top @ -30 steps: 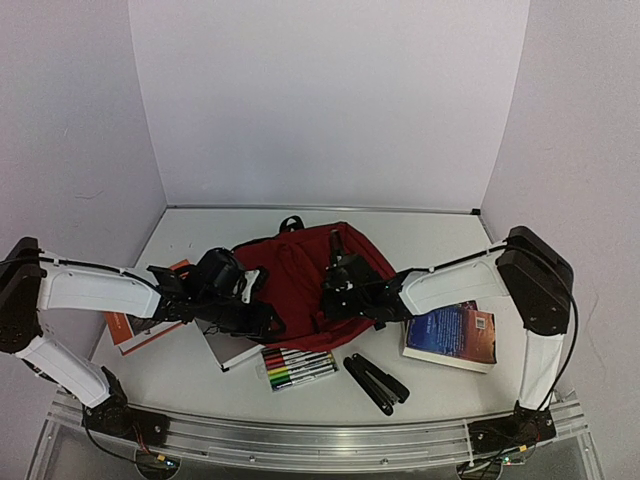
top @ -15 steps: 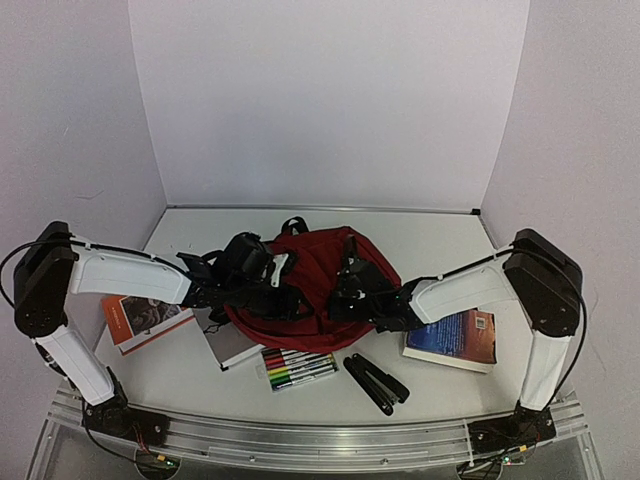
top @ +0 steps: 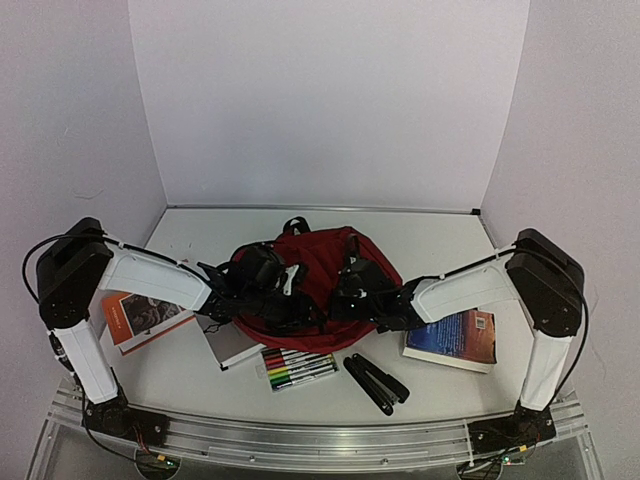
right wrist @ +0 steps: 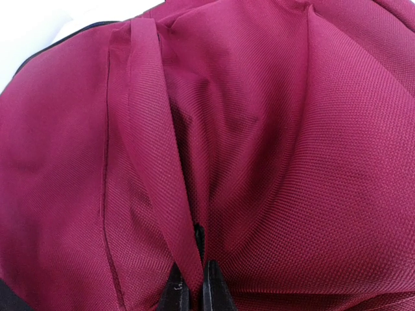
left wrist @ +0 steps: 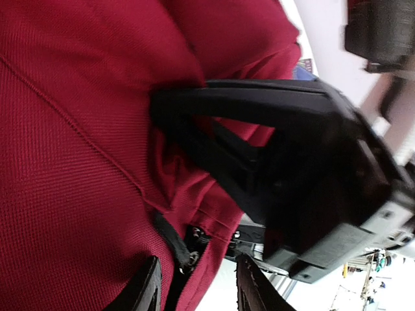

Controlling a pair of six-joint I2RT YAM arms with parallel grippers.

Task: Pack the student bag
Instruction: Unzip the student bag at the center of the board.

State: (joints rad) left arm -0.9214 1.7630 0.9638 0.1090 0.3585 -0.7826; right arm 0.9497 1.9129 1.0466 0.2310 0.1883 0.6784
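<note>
A dark red soft fabric backpack with black straps (top: 320,255) is shown lying at the middle of a white worktop (top: 430,240), slightly nearer the back edge than the near one. Two white-and-black robot arms are reached in over it from either side.

The right end effector (right wrist: 191,285) is seen pressed together on a raised fold of the red cloth, with a narrow strip pinched between its tips. The left end effector (left wrist: 198,262) is seen with its fingers (left wrist: 150,288) apart, set either side of a seam where a small black zipper tab (left wrist: 188,249) lies; nothing is clamped there yet.

Along the near edge, a set of coloured marker pens (top: 297,368) and a black folded bar-shaped item (top: 375,382) are laid out. A blue-covered book (top: 452,337) is placed toward the right edge. An orange-and-white book (top: 140,318) and a grey notebook (top: 232,347) are placed toward the left. None of these is packed.

Several risks are judged likely. The thin pinched fold could be pulled free, since the cloth is slack. Cloth could be caught by the left fingers instead of the tab, so the zipper would not be moved. The whole backpack could be dragged onto the pens, and the two closely crowded end effectors could be knocked together.
</note>
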